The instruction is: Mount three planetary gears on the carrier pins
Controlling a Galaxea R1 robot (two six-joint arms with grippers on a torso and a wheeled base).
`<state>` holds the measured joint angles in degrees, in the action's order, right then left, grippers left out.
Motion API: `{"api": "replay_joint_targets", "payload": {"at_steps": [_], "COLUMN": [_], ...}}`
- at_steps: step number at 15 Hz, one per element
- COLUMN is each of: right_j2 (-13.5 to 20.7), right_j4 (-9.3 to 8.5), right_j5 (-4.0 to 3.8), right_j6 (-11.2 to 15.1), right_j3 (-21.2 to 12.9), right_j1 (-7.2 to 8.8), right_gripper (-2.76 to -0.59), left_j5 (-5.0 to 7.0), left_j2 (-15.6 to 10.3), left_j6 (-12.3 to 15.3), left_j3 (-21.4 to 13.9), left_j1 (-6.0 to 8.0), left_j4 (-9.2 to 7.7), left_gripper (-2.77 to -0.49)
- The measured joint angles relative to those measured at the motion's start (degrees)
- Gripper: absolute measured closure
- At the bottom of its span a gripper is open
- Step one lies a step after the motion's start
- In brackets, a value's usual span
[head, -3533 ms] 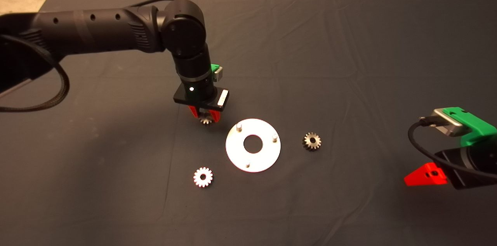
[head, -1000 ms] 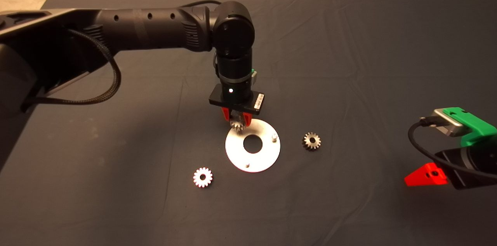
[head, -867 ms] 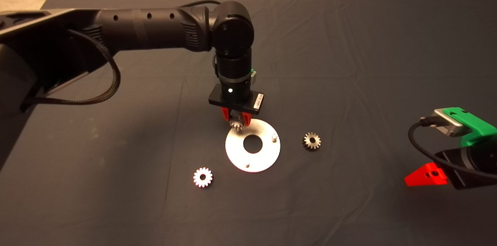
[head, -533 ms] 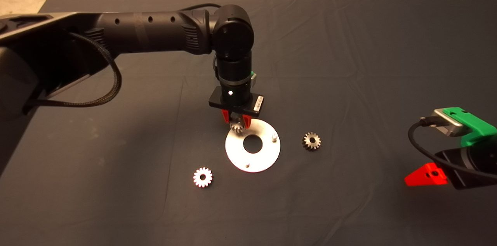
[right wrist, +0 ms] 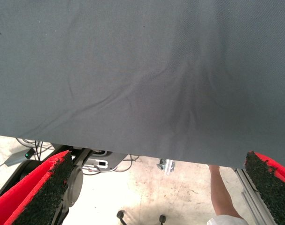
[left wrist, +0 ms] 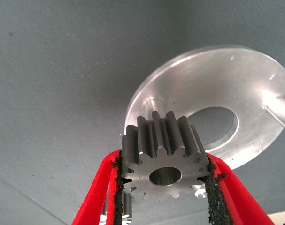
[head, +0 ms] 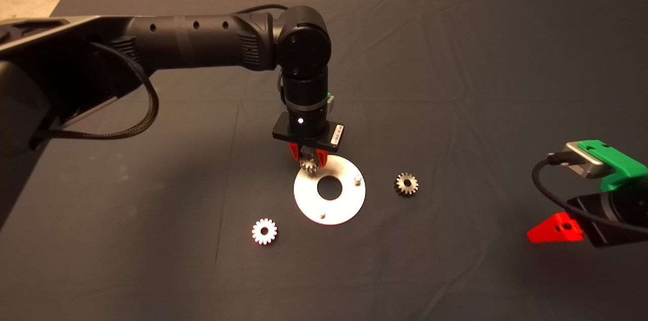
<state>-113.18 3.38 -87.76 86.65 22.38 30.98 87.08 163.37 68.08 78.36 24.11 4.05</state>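
My left gripper (head: 308, 158) hangs over the far-left rim of the white disc (head: 338, 209), shut on one planetary gear (head: 307, 164). In the left wrist view that gear (left wrist: 163, 140) sits clamped between the black pads (left wrist: 118, 187), its centre hole showing, close to one carrier pin (left wrist: 154, 103). In the head view two pins (head: 357, 177) (head: 322, 215) stand bare and the third is hidden under the held gear. Two other gears lie on the mat, one (head: 265, 231) left of the disc and one (head: 406, 184) right of it. My right gripper (head: 554, 228) waits open at the lower right.
The dark mat (head: 455, 83) is wrinkled, with floor beyond its far edge. In the right wrist view the mat's edge (right wrist: 133, 150) shows with floor, cables and a person's arm (right wrist: 222, 187) beyond it.
Since 3.5 s ago my left gripper has carried the gear rightward from beside the disc to over its far-left pin. In the last second it has sunk a little. The right arm has stayed still.
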Motion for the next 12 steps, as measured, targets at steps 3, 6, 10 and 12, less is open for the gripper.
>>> {"api": "replay_joint_targets", "payload": {"at_steps": [3,6,10,12], "right_j2": [-0.02,-0.02,-0.02,-0.02], "right_j4": [0.00,0.00,0.00,0.00], "right_j5": [0.00,0.00,0.00,0.00], "right_j6": [0.00,0.00,0.00,-0.02], "right_j3": [0.00,0.00,0.00,0.00], "right_j1": [0.00,0.00,0.00,0.00], "right_gripper": [-2.73,-2.73,-2.73,-2.73], "left_j5": [0.00,0.00,-0.01,0.00], "left_j2": [0.00,0.00,0.02,0.00], "left_j6": [0.00,0.00,0.00,0.02], "left_j3": [0.06,0.30,0.30,0.30], "left_j1": [0.00,0.00,-0.16,-0.27], "left_j4": [0.05,0.05,0.05,0.06], "left_gripper": [-0.93,-0.93,-0.93,-0.93]}}
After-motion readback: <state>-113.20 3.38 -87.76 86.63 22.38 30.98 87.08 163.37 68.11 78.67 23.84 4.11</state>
